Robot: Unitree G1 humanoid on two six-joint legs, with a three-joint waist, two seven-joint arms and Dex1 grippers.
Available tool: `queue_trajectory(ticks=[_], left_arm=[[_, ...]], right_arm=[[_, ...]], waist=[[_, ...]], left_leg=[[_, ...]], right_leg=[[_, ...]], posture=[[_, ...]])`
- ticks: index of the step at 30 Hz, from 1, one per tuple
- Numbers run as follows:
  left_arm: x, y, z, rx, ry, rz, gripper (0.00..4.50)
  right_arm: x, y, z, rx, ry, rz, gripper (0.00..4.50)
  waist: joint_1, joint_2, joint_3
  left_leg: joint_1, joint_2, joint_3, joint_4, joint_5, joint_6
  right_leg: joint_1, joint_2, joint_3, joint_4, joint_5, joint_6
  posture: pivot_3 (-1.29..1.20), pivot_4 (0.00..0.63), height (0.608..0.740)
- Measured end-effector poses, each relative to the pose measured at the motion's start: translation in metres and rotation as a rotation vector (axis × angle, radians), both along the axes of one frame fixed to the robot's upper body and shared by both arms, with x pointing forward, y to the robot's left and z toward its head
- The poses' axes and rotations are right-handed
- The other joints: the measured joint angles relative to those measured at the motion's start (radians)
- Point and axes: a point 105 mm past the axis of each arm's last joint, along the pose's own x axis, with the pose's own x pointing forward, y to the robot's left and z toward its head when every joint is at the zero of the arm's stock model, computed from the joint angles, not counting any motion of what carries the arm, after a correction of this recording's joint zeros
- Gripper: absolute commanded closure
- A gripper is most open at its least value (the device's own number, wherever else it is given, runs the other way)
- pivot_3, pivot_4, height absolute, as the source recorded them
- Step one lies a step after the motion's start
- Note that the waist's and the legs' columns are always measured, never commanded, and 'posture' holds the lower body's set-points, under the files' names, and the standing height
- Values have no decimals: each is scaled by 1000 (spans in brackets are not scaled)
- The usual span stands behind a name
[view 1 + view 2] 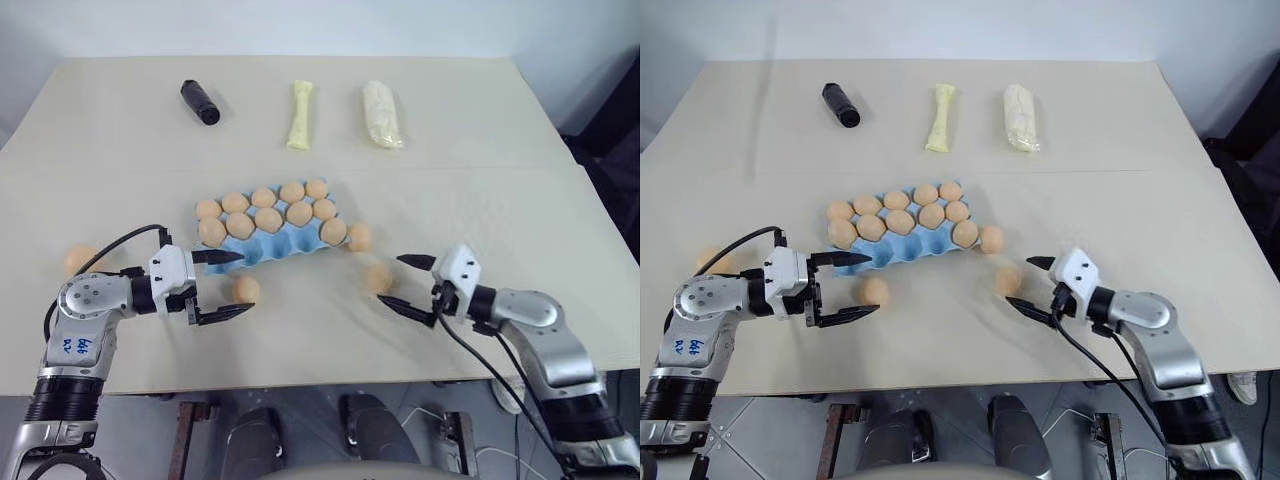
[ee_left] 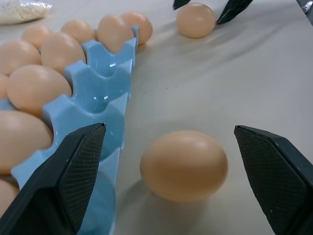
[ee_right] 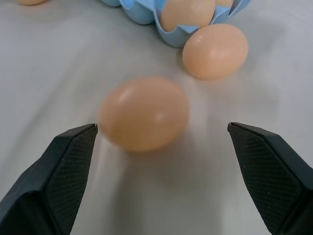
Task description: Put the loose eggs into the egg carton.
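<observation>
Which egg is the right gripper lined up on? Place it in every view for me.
Left eye: egg right of centre, by the right gripper.
Right eye: same egg.
Left wrist: far, top.
Right wrist: centre, between fingers.
Shared landmark: egg carton.

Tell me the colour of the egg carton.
Light blue; the egg carton shows best in the left wrist view.
</observation>
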Motion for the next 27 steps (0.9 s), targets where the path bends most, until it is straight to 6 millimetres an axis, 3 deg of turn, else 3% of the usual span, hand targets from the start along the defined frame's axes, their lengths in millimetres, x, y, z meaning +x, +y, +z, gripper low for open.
queue_trajectory(ticks=[3,8,10,15,21,26,27], left_arm=[[-2,1,-1,-1,-2,10,0],[-3,4,-4,-8,3,43,0],[-3,5,-3,-10,-6,57,0],[-5,12,-5,-24,-3,116,0],[-6,37,-2,-54,-16,247,0],[-9,49,-10,-60,13,303,0],[-10,50,-11,-60,14,310,0]], right_arm=[[4,7,-3,15,7,11,641],[4,17,-5,37,10,38,2301],[4,21,-4,46,7,49,2618],[-1,31,9,85,0,84,2618],[12,76,75,174,-152,156,2618],[35,98,67,136,-137,130,2618],[41,100,64,119,-137,118,2006]], waist=[[1,0,0],[0,0,0],[-1,0,0],[-3,0,0],[-5,0,0],[-1,0,0],[-2,0,0]], left_leg=[[0,2,0,0,0,0],[0,4,0,0,0,0],[0,4,1,1,0,0],[0,5,0,1,0,0],[0,6,0,1,0,-2],[-1,5,1,0,0,-1],[-1,4,1,0,-1,0]], right_leg=[[0,0,0,0,0,0],[0,0,0,0,0,0],[0,0,0,0,0,0],[0,0,0,1,0,0],[-1,-1,-1,2,0,-2],[-2,-1,-3,1,0,-2],[-2,-1,-3,1,0,-2]], posture=[[0,150,740],[0,150,740],[0,150,740],[0,150,740],[0,150,740],[0,150,740],[0,150,740]])
